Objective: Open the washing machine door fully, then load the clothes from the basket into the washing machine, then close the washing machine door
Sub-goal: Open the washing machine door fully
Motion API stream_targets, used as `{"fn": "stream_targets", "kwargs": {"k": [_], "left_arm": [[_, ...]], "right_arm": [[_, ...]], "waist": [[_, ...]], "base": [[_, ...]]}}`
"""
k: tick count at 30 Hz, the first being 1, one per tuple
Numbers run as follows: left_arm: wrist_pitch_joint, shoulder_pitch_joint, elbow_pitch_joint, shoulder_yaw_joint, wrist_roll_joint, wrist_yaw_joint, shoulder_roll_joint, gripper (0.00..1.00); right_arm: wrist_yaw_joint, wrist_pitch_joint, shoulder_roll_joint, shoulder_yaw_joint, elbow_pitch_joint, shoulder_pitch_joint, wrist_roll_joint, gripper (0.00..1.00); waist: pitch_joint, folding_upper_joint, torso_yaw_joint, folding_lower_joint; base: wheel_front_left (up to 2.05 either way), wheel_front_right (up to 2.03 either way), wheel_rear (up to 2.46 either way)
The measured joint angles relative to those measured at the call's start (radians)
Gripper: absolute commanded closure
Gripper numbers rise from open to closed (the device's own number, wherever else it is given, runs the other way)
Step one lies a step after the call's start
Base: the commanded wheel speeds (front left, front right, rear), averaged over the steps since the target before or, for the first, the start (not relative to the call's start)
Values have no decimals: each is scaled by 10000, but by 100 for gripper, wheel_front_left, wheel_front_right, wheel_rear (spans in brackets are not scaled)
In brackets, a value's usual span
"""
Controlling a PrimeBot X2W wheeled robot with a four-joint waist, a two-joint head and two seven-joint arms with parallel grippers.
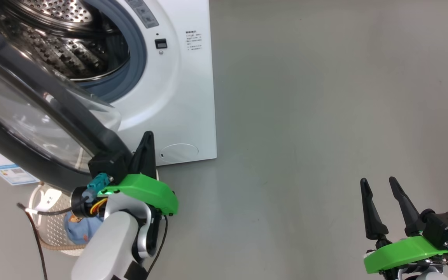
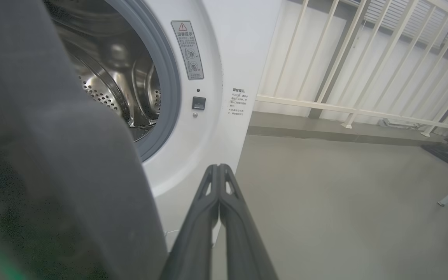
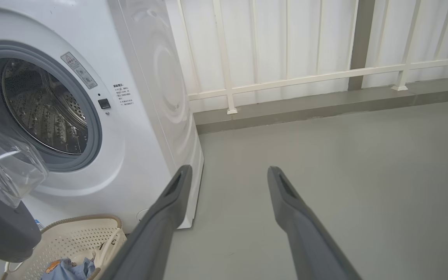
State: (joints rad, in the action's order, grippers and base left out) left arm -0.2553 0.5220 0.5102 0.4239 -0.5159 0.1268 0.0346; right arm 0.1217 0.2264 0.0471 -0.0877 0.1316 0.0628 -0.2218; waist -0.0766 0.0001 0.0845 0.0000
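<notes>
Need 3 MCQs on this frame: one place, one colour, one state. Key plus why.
1. Where is the cream perforated plastic basket?
A. On top of the machine
B. On the floor before the white front-loading washing machine
C. Inside the drum

2. What colour is the rubber gasket around the machine's opening?
A. Red
B. Yellow
C. Grey-blue

3. How does the left end effector stand?
A. Shut, nothing between its fingers
B. Wide open
C. Shut on a garment

Key: 1 B, it sits on the floor at the machine's foot; 2 C, the ring is grey-blue; 3 A, its two fingers press together, empty.
</notes>
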Motion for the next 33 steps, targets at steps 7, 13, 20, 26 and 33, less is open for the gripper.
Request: {"fn": "stream_targets", "kwargs": {"k": [7, 13, 20, 26, 33], "left_arm": [[0, -3, 13, -105, 15, -86, -44, 100], [0, -8, 8, -71, 15, -96, -171, 100], [0, -132, -44, 79, -6, -144, -249, 100], [-2, -386, -73, 362, -130, -142, -244, 100], [-2, -795, -171, 640, -182, -79, -219, 100]], "right_arm": [[0, 58, 0, -12, 36, 0, -13, 0], [0, 58, 0, 6, 58, 16, -46, 0], [0, 59, 0, 0, 94, 58, -69, 0], [0, 48, 0, 29, 92, 54, -67, 0], [0, 29, 0, 35, 88, 23, -105, 0]], "waist": [[13, 0, -249, 0], [7, 0, -497, 0], [115, 0, -906, 0], [304, 0, -1339, 0], [546, -1, -1970, 0]], "base": [[0, 0, 0], [0, 0, 0], [0, 0, 0], [0, 0, 0], [0, 0, 0]]}}
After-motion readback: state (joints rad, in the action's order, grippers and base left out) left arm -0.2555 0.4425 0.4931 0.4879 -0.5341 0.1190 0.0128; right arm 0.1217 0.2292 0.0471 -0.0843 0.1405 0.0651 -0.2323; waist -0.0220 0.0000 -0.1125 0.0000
